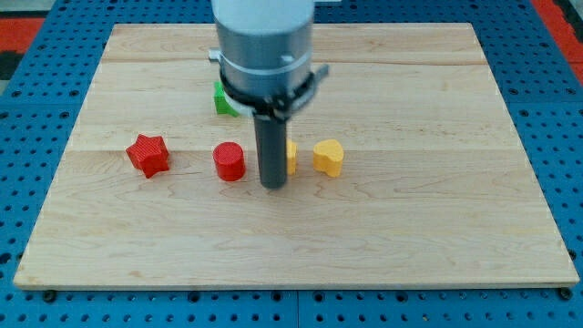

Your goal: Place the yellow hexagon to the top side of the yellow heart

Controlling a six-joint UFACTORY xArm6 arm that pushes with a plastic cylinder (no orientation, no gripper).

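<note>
The yellow heart [329, 157] lies near the board's middle. The yellow hexagon [291, 156] sits just to its left, mostly hidden behind my rod; only its right edge shows. My tip [273, 185] rests on the board just below and slightly left of the hexagon, between it and the red cylinder [230, 161]. I cannot tell whether the rod touches the hexagon.
A red star [148, 154] lies at the left. A green star [221, 98] peeks out from behind the arm's body near the top; the blue blocks and the green cylinder seen earlier are hidden behind it. The wooden board [455, 182] sits on a blue pegboard.
</note>
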